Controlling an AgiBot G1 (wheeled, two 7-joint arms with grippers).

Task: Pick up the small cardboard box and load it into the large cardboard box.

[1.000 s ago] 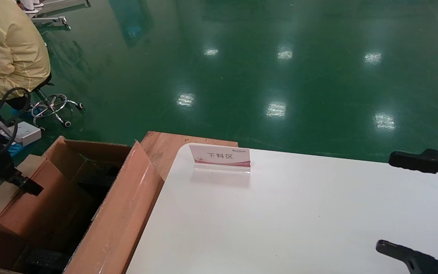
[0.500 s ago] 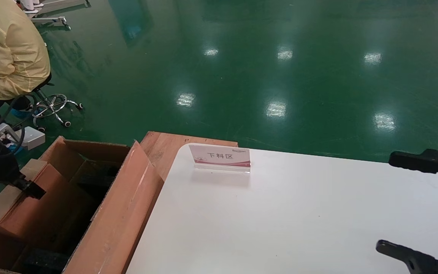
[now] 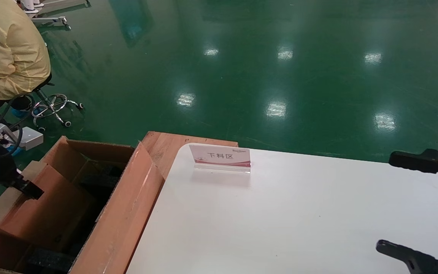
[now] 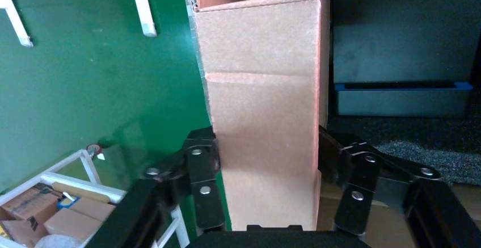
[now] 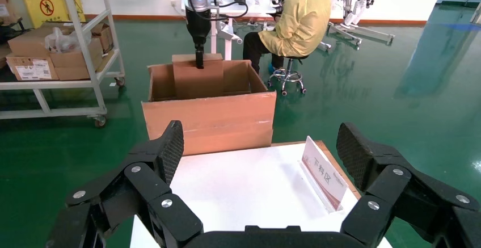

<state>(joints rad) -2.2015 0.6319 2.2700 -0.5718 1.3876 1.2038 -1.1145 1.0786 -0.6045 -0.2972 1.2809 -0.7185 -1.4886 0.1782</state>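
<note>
We are mid-loading: our left end effector [image 4: 266,163] is opening to release the small cardboard box [image 4: 264,123] inside the large cardboard box [image 3: 116,213], while our right end effector [image 5: 261,157] hangs spread apart above the tabletop [image 3: 280,213].

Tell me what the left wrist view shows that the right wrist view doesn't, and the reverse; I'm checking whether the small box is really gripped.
Only the left wrist view shows the left gripper close up, its fingers opening at both narrow sides of the small cardboard box.

Only the right wrist view shows the right gripper open over the white table, the sign card, a seated person, and the whole large cardboard box.

Both show the small cardboard box upright in the large cardboard box.
</note>
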